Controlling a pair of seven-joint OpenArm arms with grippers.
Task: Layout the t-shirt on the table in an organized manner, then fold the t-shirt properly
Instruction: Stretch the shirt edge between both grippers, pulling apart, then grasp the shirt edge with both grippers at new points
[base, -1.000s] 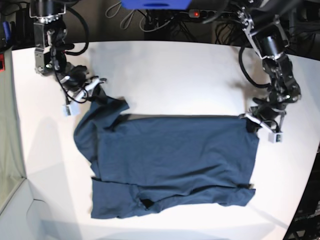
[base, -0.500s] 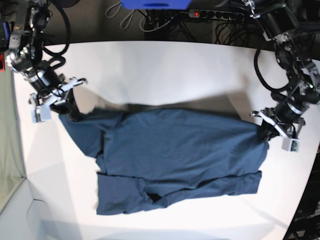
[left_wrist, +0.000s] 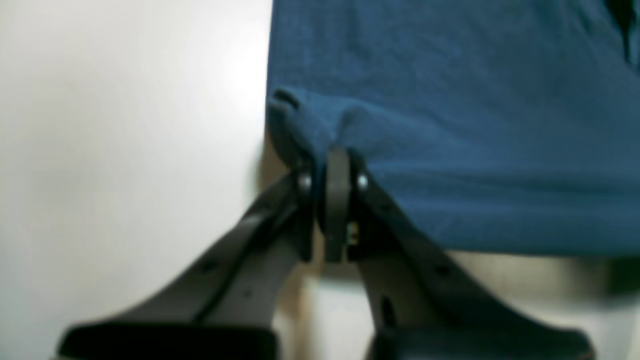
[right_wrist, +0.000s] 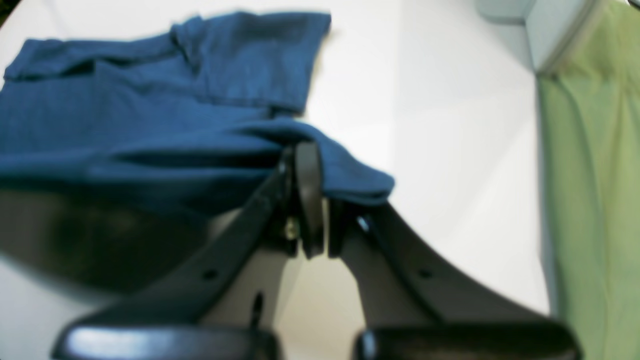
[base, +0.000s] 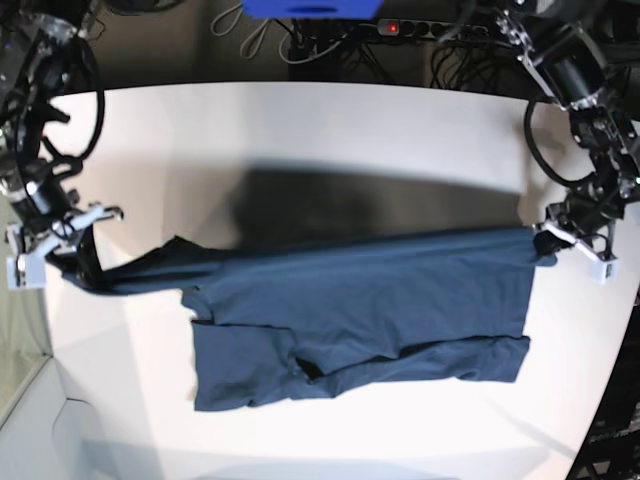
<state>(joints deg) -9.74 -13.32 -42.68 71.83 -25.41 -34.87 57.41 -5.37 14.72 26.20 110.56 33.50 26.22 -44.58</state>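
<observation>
T-shirt (base: 370, 290) is stretched out between our two hands, top edge lifted off the white bench (base: 330, 130), lower part resting on it. Our left hand (base: 558, 240) is clenched on one corner, and our right hand (base: 72, 252) is pinching the opposite corner way out sideways.

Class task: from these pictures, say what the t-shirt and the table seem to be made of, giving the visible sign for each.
T-shirt: soft knit fabric, probably cotton; matte navy that sags and creases where pinched. Table: hard, smooth white top, perhaps laminate or painted board; even surface with only a soft sheen.
</observation>
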